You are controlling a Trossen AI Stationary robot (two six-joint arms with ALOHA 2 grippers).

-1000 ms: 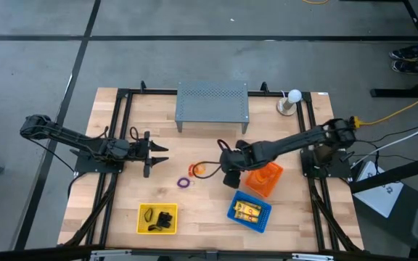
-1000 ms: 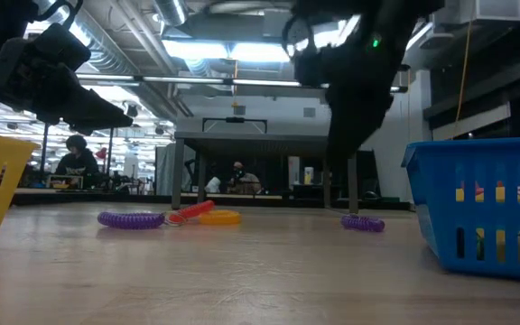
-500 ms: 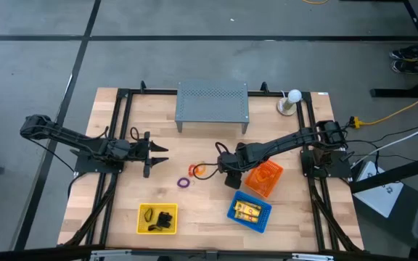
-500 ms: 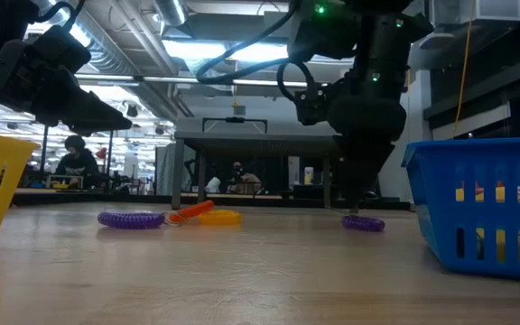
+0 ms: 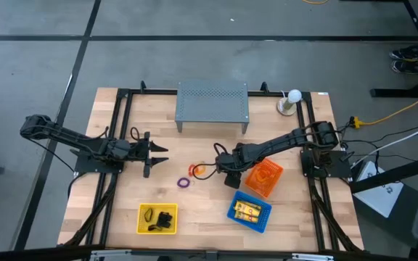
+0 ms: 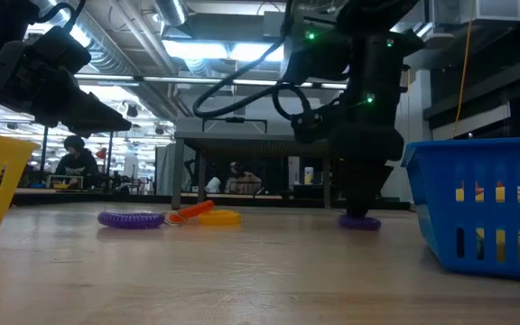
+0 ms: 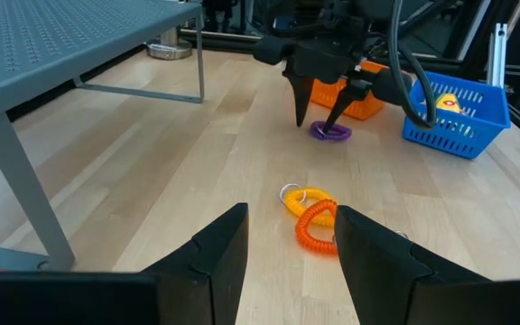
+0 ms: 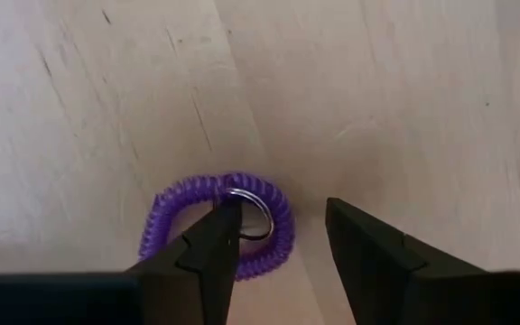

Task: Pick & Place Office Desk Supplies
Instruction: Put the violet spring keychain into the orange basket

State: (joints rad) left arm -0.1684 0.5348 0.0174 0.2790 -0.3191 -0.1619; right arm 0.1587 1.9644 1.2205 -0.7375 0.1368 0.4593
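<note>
Table centre: right gripper [image 7: 323, 117] stands low over a purple loop [image 8: 219, 226], fingers parted, one on the coil and one on bare wood.
Beside it: orange basket [image 5: 265, 178] and blue basket [image 5: 249, 211] crowd the right arm's side.
Left gripper [image 5: 162, 154]: open wood ahead, up to the orange loop [image 7: 316, 228].
Far edge: grey shelf [image 5: 211, 103] blocks passage.

overhead, table-level, two wrist cameras.
</note>
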